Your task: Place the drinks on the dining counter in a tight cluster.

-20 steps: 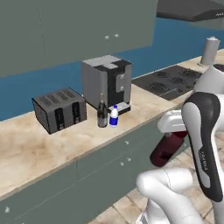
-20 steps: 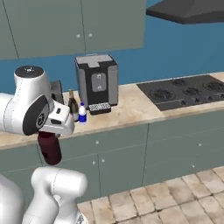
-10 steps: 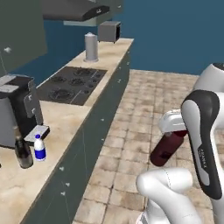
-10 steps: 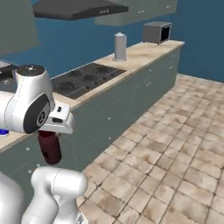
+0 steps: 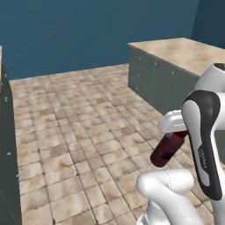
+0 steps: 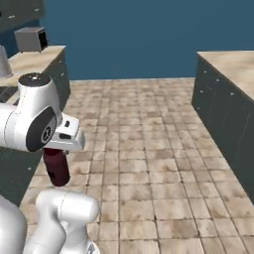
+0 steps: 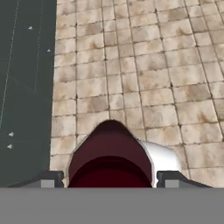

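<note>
A dark maroon bottle (image 5: 166, 150) hangs tilted in my gripper (image 5: 172, 137), low in front of the robot's body and above the tiled floor. In the right base view the same maroon bottle (image 6: 56, 166) hangs below the gripper (image 6: 59, 148). The hand view looks down along the bottle (image 7: 109, 153), with the gripper (image 7: 109, 178) shut on its sides and one fingertip on each side. The dining counter (image 5: 186, 52) stands ahead to the right, its marble top bare where it shows, also seen as the dining counter (image 6: 229, 63) against the dark blue wall.
Open tiled floor (image 5: 88, 123) lies between me and the island. The kitchen worktop's dark cabinet fronts (image 5: 6, 158) run along the left. On that worktop stand a microwave (image 6: 31, 38) and a paper towel roll on a holder.
The whole picture has swung away from the kitchen worktop and stove to the open floor and the island: the camera moved. The maroon bottle stays in the gripper.
</note>
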